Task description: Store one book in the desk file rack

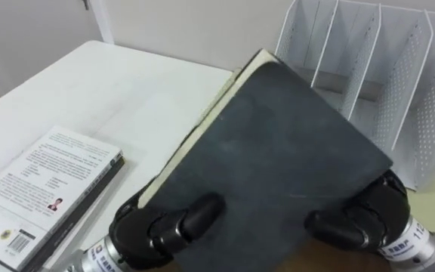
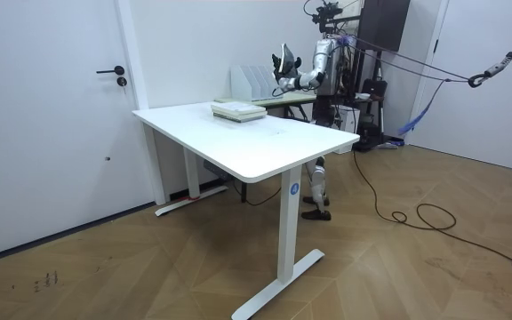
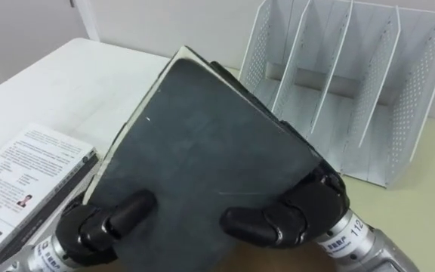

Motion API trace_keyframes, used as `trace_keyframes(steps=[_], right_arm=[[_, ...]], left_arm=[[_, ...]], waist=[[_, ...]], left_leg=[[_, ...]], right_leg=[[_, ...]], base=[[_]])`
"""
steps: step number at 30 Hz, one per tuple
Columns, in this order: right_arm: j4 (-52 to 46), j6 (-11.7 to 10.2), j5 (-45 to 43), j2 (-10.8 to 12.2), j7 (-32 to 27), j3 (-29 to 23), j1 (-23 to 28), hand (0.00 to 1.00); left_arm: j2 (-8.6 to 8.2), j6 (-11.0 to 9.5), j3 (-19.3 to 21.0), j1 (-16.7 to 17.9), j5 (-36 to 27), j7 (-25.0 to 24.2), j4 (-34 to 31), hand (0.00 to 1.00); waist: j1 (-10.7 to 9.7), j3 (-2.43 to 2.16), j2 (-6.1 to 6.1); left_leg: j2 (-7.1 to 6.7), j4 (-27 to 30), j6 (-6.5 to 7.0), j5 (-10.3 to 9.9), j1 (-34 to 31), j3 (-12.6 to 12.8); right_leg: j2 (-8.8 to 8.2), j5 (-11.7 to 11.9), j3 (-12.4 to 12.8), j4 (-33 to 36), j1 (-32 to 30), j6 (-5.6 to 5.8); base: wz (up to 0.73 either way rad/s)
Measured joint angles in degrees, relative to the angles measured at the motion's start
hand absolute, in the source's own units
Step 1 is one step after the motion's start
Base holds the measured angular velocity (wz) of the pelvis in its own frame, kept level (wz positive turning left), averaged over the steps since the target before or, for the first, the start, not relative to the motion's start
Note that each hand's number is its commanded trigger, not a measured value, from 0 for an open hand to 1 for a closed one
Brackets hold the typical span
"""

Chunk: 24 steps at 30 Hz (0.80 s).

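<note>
I hold a dark grey book (image 1: pixel 278 151) (image 3: pixel 202 151) tilted up off the white table (image 1: pixel 97 91), its cover facing me and its far corner pointing toward the rack. My left hand (image 1: pixel 165 223) (image 3: pixel 104 223) grips the near left edge, thumb on the cover. My right hand (image 1: pixel 361 215) (image 3: pixel 293 211) clasps the near right edge the same way. The white perforated file rack (image 1: pixel 384 68) (image 3: pixel 353 83) stands upright at the back right, its slots empty and open toward me. In the room view I stand at the table's far side with the book (image 2: pixel 284 64) raised by the rack (image 2: pixel 254 82).
A second book (image 1: pixel 40 189) (image 3: pixel 21 181) with a white printed cover lies flat at the table's near left, on top of another. The room view shows that stack (image 2: pixel 236 110) near the far edge, a door on the left and cables across the wooden floor.
</note>
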Motion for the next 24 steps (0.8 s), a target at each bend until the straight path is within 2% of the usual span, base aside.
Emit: trace_keyframes(steps=[2,7,10,20,24], right_arm=[[0.51,0.0,0.0,-0.02,0.0,0.01,0.0,1.0],[1.46,0.01,-0.04,-0.02,-0.01,0.0,0.0,1.0],[1.69,0.01,-0.07,-0.03,-0.05,-0.05,0.0,1.0],[2.31,0.0,-0.61,-0.06,-0.22,0.0,0.25,1.0],[2.29,-0.06,-0.6,-0.13,-0.22,0.0,0.41,1.0]], left_arm=[[0.81,0.22,0.07,0.05,2.59,-0.05,2.62,1.0],[0.89,0.24,0.51,0.07,5.02,-0.89,2.81,1.0],[0.98,1.04,0.49,0.06,6.89,-2.19,2.4,1.0],[0.78,1.16,0.91,0.07,9.13,-2.25,2.29,1.0],[0.77,1.17,0.91,0.08,9.12,-2.22,2.28,1.0]], waist=[[0.17,0.0,0.0],[0.32,0.01,-0.03],[0.3,0.01,-0.03],[1.43,0.02,-0.62],[1.82,-0.22,-1.11]], left_leg=[[-0.02,0.0,0.0,-0.01,-0.01,0.01],[-0.02,0.07,0.01,-0.01,-0.09,-0.04],[0.01,0.07,0.0,-0.01,-0.09,-0.02],[0.02,0.08,0.0,-0.01,0.11,-0.03],[0.01,0.09,0.0,-0.01,0.07,-0.1]], right_leg=[[-0.01,0.02,0.01,0.04,0.0,-0.02],[-0.01,0.04,0.04,0.1,-0.14,-0.05],[0.02,0.04,0.09,0.08,-0.15,-0.05],[0.01,0.05,0.09,0.04,0.05,-0.06],[-0.01,0.05,0.02,0.02,0.05,-0.06]], base=[[0.0],[0.0],[0.0],[0.0],[0.0]])
